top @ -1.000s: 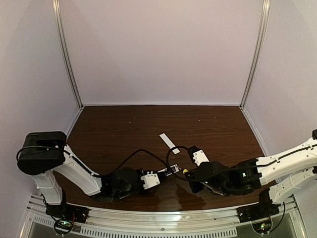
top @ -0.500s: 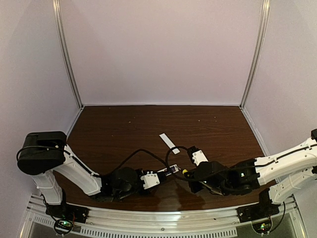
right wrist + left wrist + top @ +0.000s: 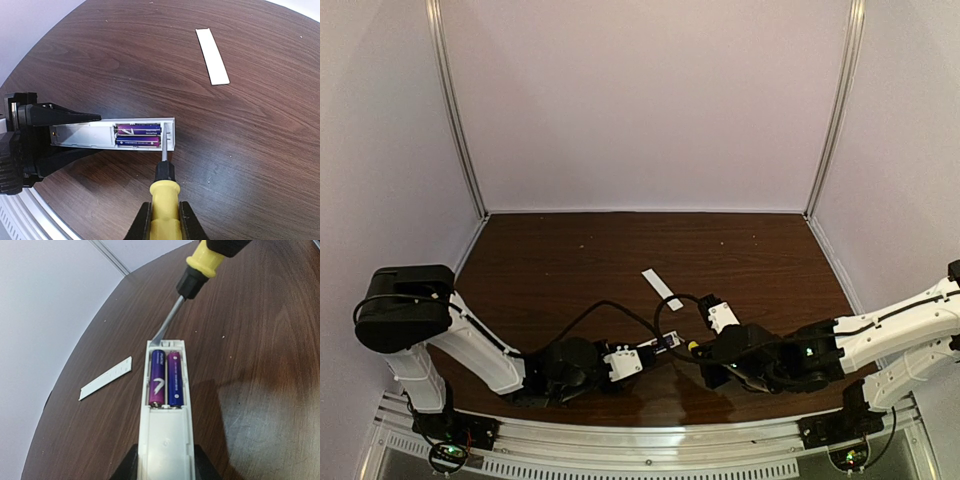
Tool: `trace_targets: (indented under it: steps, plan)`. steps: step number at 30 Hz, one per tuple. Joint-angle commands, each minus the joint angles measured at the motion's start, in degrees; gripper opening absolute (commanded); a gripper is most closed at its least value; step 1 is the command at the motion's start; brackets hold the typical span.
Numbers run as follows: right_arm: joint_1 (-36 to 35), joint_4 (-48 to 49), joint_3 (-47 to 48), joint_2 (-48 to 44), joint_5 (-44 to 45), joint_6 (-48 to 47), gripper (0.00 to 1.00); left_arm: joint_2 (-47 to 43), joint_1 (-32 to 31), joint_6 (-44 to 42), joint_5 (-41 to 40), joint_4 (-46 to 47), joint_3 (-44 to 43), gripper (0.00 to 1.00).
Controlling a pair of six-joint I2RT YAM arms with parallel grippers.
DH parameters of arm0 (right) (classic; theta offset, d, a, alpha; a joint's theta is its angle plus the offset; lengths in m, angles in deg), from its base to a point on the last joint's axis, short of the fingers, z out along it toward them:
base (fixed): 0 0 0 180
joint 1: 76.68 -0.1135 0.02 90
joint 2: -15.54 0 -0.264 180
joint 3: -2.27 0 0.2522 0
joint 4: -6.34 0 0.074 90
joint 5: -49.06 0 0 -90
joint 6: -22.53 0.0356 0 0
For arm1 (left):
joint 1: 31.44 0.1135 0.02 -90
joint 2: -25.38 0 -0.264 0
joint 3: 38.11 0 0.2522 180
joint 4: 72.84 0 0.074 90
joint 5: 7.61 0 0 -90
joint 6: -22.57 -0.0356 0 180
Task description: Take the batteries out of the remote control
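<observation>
Left wrist: remote control [image 3: 165,435] end cropped | left jaws grip it | right jaws grip screwdriver [image 3: 163,192], handle cropped

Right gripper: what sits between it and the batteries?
Only the screwdriver it grips. The right wrist view shows the yellow handle in the right gripper and the blade tip at the remote control's open end, beside the batteries.

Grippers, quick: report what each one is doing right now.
Left gripper: closed, holding the remote control.
Right gripper: closed, holding the yellow-handled screwdriver.
</observation>
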Motion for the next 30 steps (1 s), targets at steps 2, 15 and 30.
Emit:
trace_targets:
  steps: [2,15,30]
  plan:
    - [0.13,-0.17,-0.88,0.22,-1.81,0.61,0.00,-0.04,-0.07,0.37,-1.72,4.65,-0.54,0.00]
    - [0.00,-0.53,-0.78,-0.50,-1.68,0.92,0.00,0.55,-0.04,0.46,-3.86,4.90,-0.89,0.00]
    - [-0.14,0.48,-0.78,-0.25,0.50,0.89,0.00,0.69,-0.10,0.28,-2.86,5.20,-0.80,0.00]
